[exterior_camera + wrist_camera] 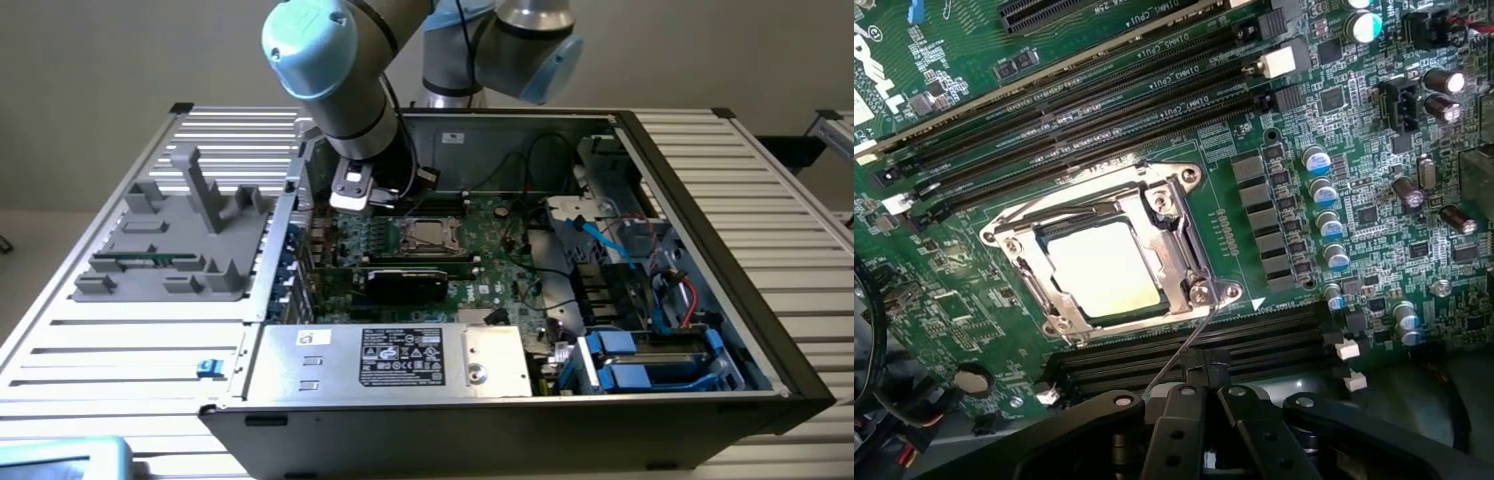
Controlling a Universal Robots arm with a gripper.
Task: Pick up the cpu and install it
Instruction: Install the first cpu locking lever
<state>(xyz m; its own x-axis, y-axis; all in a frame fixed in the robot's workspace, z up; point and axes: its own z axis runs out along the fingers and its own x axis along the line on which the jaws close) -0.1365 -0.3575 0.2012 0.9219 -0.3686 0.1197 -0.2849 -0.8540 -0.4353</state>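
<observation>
The cpu (1104,268), a flat square chip with a shiny silver top, lies inside the metal-framed socket (1189,235) on the green motherboard (1354,200). A thin wire lever (1184,345) runs from the socket's corner towards my gripper (1207,400). My gripper is shut with nothing between its fingers, a short way back from the socket and apart from the chip. In the exterior view the arm (360,120) reaches down into the open computer case, just to the left of the socket and cpu (430,233).
Memory slots (1104,110) flank the socket, and capacitors (1324,215) stand beside it. A silver box with a white label (400,358) fills the case's front, blue drive bays (641,360) sit on the exterior view's right, and a grey fixture (174,240) lies outside the case.
</observation>
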